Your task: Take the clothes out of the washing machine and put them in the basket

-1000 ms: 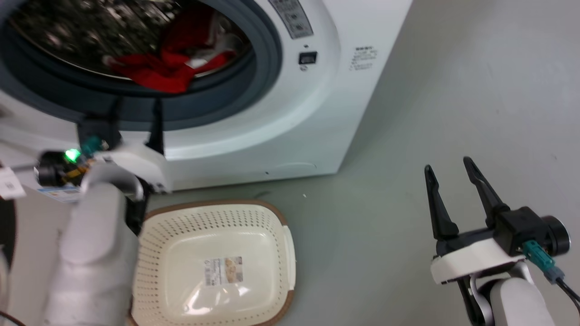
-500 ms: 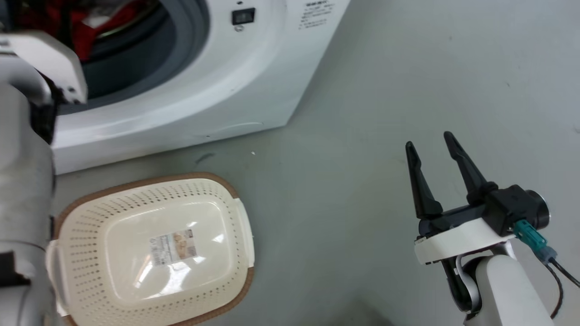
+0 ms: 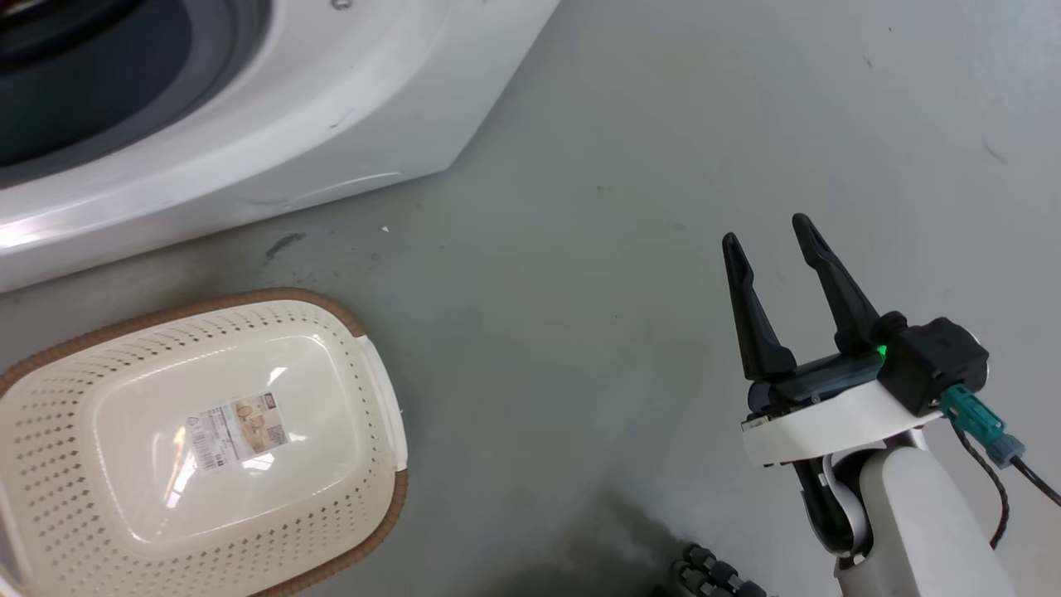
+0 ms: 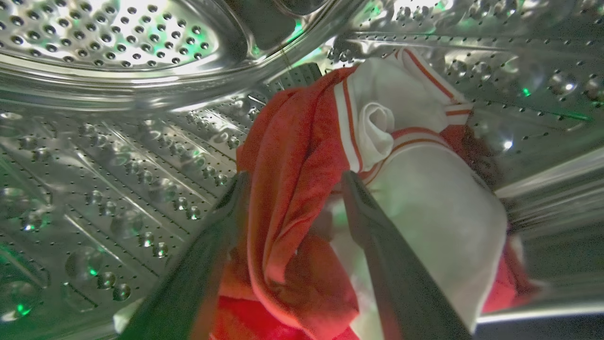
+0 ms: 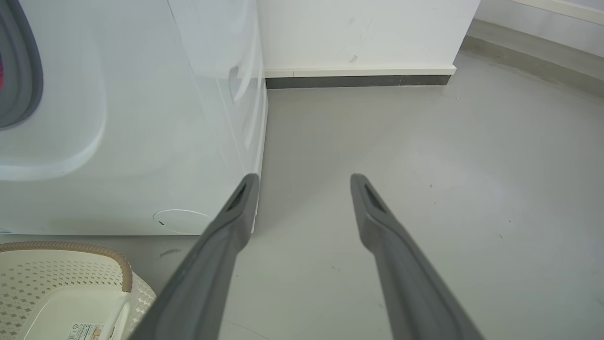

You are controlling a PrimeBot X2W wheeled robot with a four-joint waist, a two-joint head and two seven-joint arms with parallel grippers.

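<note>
Inside the perforated steel drum of the washing machine, the clothes lie heaped: red fabric with a white, red-striped garment beside it. My left gripper is open, its two fingers standing either side of a red fold, apart from it. The cream basket with its brown rim sits on the floor in front of the machine, holding nothing but a label sticker; its corner also shows in the right wrist view. My right gripper hangs open over bare floor at the right.
The washer's white side panel stands left of the right gripper. A white wall with a dark skirting strip runs behind. Grey floor spreads to the right of the machine and basket.
The head view has swung down and right: the clothes, my left arm and most of the porthole have slid out of it. The right gripper has stayed open.
</note>
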